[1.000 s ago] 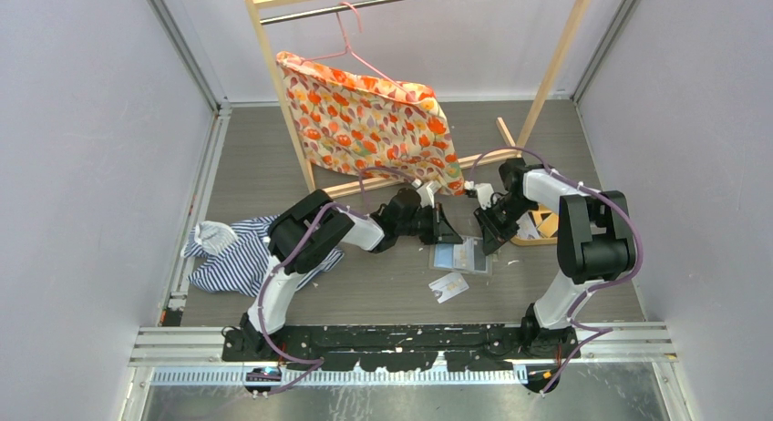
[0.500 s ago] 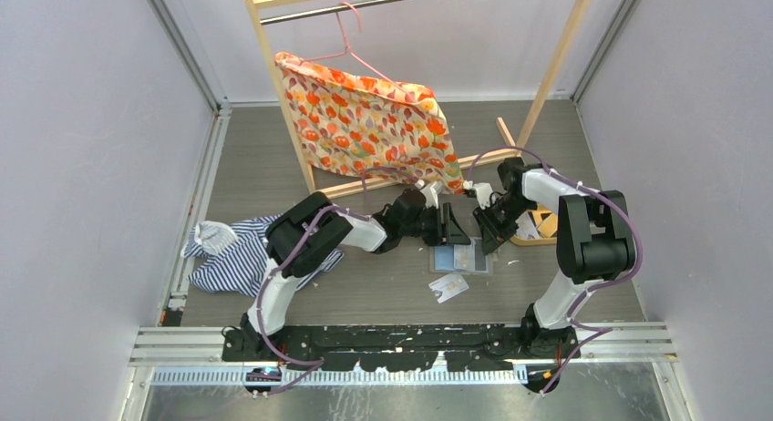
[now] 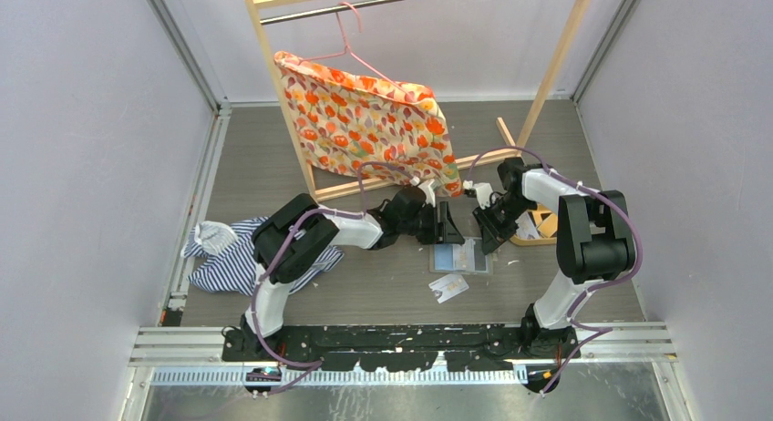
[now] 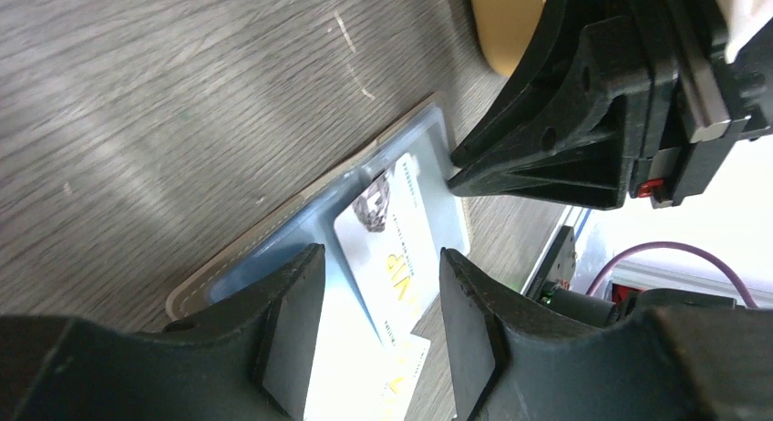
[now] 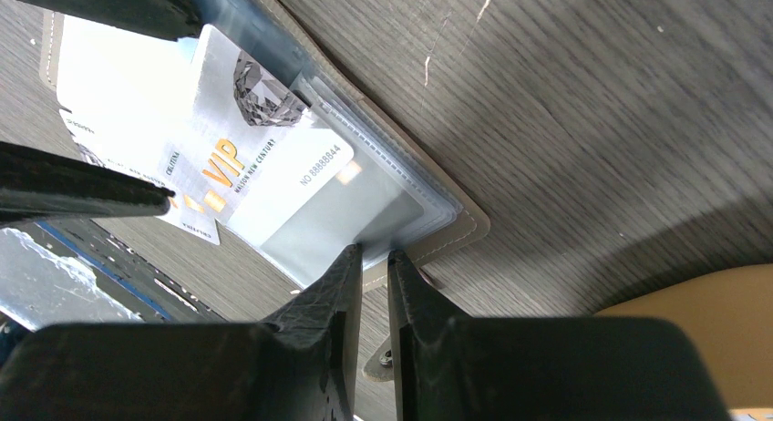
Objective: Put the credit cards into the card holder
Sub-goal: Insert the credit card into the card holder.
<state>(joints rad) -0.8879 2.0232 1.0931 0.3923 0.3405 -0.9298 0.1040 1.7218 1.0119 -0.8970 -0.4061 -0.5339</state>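
Since the earlier frame, the left end effector [image 4: 378, 339] has gone from clenched to released, and its elbow has swung outward. Its fingers now stand apart just above the card holder [image 3: 458, 257], holding nothing.

The card holder lies opened flat on the desk [image 3: 383, 284] between the two arms, taupe edge stitched and clear bluish sleeves facing up. A white card [image 5: 246, 157] with gold "VIP" lettering sits partly in a sleeve, its end projecting. A second card [image 3: 448, 286] lies loose on the desk just in front.

The right end effector [image 5: 374, 257] is slightly open at the card holder's corner edge.

The desk is grey wood-grain, lightly scratched. A tan tray [image 3: 538, 225] sits beside the right arm. A floral cloth [image 3: 365, 120] hangs on a wooden rack behind, and a striped garment [image 3: 228, 257] lies at left. The walls are pale.
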